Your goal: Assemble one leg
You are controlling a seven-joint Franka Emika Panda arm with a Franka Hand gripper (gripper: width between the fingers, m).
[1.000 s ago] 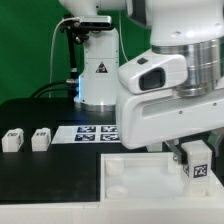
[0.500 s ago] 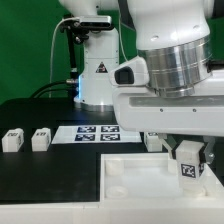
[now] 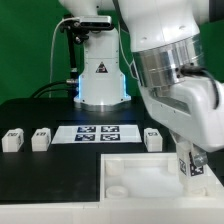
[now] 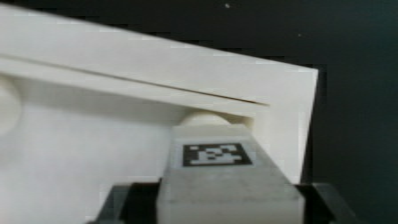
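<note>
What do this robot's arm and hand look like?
The arm is white, made of bulky rounded segments, with a silver-grey ringed band on one. Its base bears a triangular sticker; a black cable loops beside it. The hand has dark fingers.

Exterior view faces the arm (image 3: 170, 80) across the table (image 3: 35, 112); the close wrist view shares the leg (image 3: 189, 166).

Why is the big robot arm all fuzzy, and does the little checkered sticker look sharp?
Exterior view: the large white robot arm is close to the camera and looks soft, while the black table behind it looks clearer. Wrist view: the checkered tag on the small white square plastic leg is slightly blurred; the big white tray-like panel glares pale, with one thin shadow line.
</note>
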